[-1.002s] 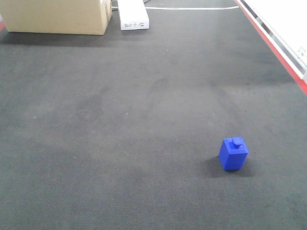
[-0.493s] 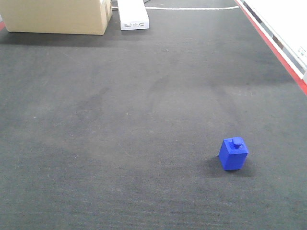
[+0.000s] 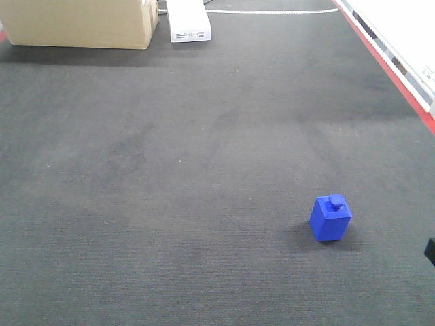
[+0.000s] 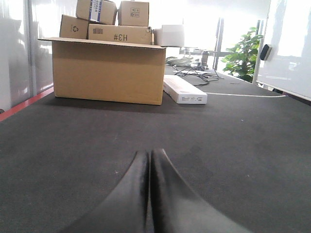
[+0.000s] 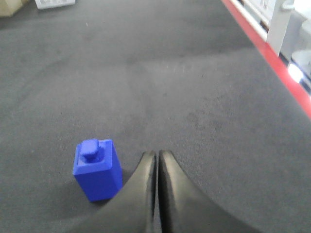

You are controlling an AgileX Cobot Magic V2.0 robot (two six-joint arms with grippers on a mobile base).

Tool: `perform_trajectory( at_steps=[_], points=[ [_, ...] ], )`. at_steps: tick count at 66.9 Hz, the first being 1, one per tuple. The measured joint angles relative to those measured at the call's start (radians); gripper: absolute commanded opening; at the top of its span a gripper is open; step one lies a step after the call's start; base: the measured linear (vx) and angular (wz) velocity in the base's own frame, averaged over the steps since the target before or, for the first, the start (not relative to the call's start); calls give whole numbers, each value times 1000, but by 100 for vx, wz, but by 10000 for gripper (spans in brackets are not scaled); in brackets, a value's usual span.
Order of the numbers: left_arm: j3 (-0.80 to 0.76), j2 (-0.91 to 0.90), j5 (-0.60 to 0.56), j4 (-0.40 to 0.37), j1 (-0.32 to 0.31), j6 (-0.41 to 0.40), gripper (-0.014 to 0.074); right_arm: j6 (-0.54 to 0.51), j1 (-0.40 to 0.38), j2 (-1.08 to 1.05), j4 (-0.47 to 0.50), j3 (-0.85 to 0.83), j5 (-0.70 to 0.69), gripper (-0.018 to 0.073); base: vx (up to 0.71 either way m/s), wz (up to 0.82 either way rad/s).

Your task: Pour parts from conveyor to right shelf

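Since a second ago the blue block (image 3: 331, 218) isn't budging, but a dark corner (image 3: 430, 251) is poking in at 4 o'clock, probably the right arm. Block's standing upright, knob up, on the conveyor (image 3: 170, 204). The right gripper (image 5: 157, 154), pinched closed and empty, is moving, still well short of it, block at its 9 o'clock. The left gripper (image 4: 149, 153) is closed too and isn't seeing it, so right's nearer.

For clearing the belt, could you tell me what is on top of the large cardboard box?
Several smaller boxes show above the large cardboard box; its flap hides whether they rest on or in it.
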Motion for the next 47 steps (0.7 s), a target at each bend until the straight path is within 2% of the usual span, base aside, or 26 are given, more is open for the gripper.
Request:
perform_trajectory(
  at_steps=[7,13,25,37,47],
  points=[
    [0,0,0,0,0,0,-6,-5,1,24,2,-10,24,27,0,0],
    [0,0,0,0,0,0,-6,-19,20,50,2,-46,81,90,0,0],
    [0,0,0,0,0,0,-6,-87,114,142,2,-148,171,307,0,0],
    [0,0,0,0,0,0,-6,-94,181,292,2,-236,193,519,0,0],
    [0,0,0,0,0,0,-6,-94,191,441,7,-342,235,607,0,0]
  ],
)
